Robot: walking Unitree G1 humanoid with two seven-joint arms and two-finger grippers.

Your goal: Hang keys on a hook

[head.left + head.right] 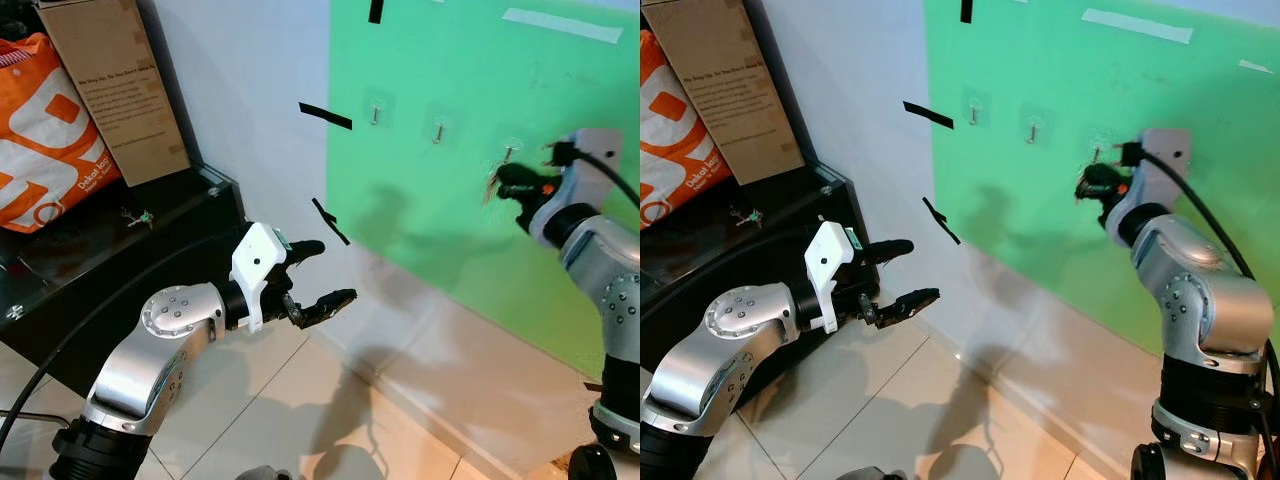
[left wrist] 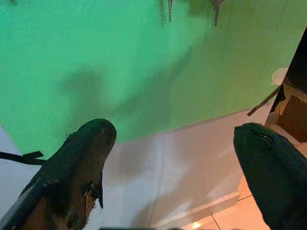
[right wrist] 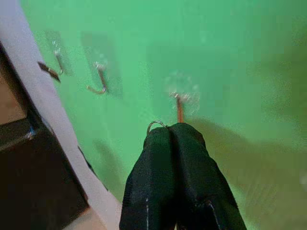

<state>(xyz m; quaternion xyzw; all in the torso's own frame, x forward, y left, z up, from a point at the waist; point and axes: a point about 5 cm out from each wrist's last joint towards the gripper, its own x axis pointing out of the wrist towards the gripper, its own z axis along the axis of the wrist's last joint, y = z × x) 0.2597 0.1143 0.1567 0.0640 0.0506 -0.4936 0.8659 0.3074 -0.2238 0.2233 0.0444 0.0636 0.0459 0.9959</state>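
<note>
- Right now the right gripper [image 3: 169, 130] is up at the green wall panel [image 1: 450, 230], its two black fingers pressed together on a small metal key ring [image 3: 156, 124] whose loop pokes out above the tips.
- So the keys [image 1: 492, 186] are in that clenched gripper, just beside the hook [image 3: 180, 108] nearest the robot's right, with something brownish dangling below the fingers; I cannot make out the keys themselves clearly.
- By my reading the job is late but not finished: the ring looks close to that hook, just off its stem, and I see nothing yet resting on it.
- What seems left is to slip the loop over the hook's tip, let go, and draw the arm back.
- Meanwhile the left gripper [image 1: 322, 273] hangs low by the white wall [image 1: 250, 120], fingers spread wide with nothing between them, near the black cabinet [image 1: 110, 260].
- Counting hooks on the green panel: three in a row, all bare as far as I can tell.
- Counting grippers: two, one busy and one idle.
- On the cabinet stand one orange bag [image 1: 45, 130] and one brown cardboard box [image 1: 115, 85], and a small object [image 1: 137, 217] lies on its top, too tiny for me to name.
- Several short strips of black tape [image 1: 326, 117] are stuck to the wall beside the panel.
</note>
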